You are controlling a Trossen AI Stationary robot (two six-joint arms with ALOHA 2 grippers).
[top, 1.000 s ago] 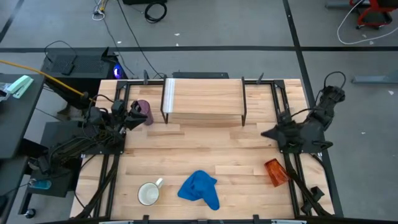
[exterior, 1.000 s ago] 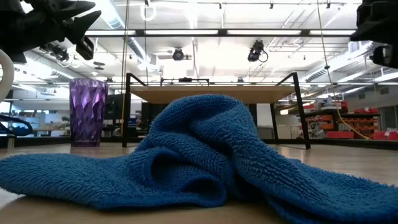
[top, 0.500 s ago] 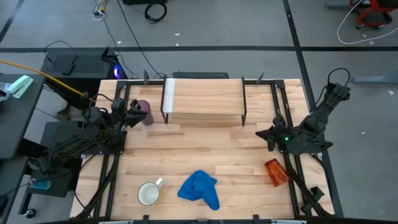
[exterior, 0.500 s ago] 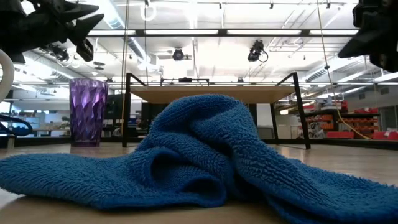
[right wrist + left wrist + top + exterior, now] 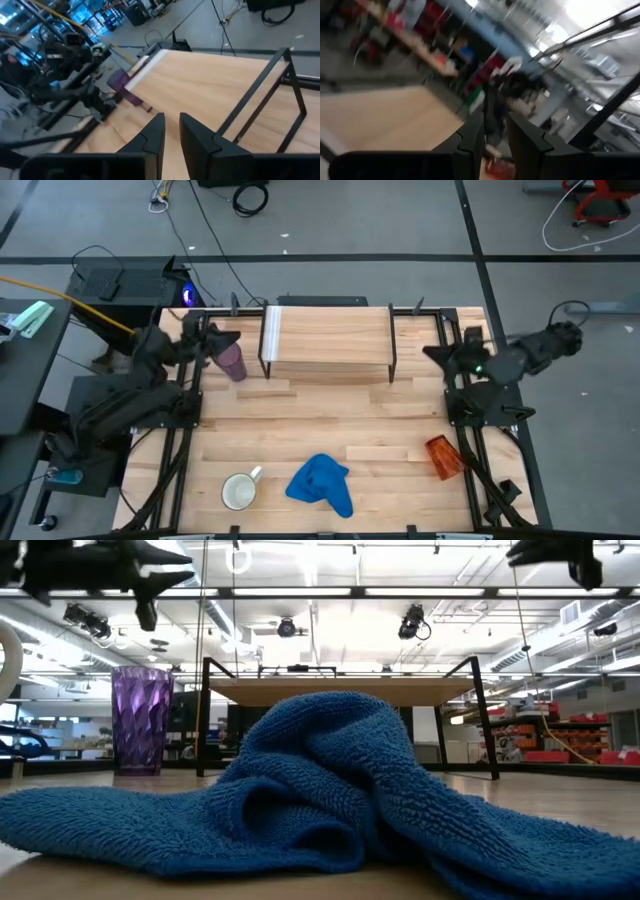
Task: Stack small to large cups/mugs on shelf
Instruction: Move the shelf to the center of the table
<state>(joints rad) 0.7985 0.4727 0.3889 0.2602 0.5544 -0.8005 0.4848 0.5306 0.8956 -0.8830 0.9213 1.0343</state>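
The translucent purple cup [image 5: 232, 362] [image 5: 141, 720] [image 5: 125, 85] stands upright on the table beside the left end of the shelf [image 5: 328, 340] [image 5: 340, 690]. The white mug [image 5: 240, 491] stands near the table's near edge. The orange cup [image 5: 443, 456] lies on its side at the near right. My left gripper [image 5: 228, 338] [image 5: 165, 565] hangs part open in the air above the purple cup, well clear of it. My right gripper [image 5: 435, 352] [image 5: 171, 127] hangs part open in the air off the shelf's right end, pointing left across the shelf.
A crumpled blue cloth [image 5: 322, 483] [image 5: 320, 790] lies near the table's near edge, right of the mug. The shelf's black legs [image 5: 391, 345] stand at both its ends. Bare tabletop [image 5: 330, 415] spreads between the shelf and the cloth.
Both arms have moved at the table's sides. My left gripper went toward the far edge, ending above the purple cup. My right gripper swung up and toward the far edge, to the shelf's right end. The cups, mug and cloth stayed put.
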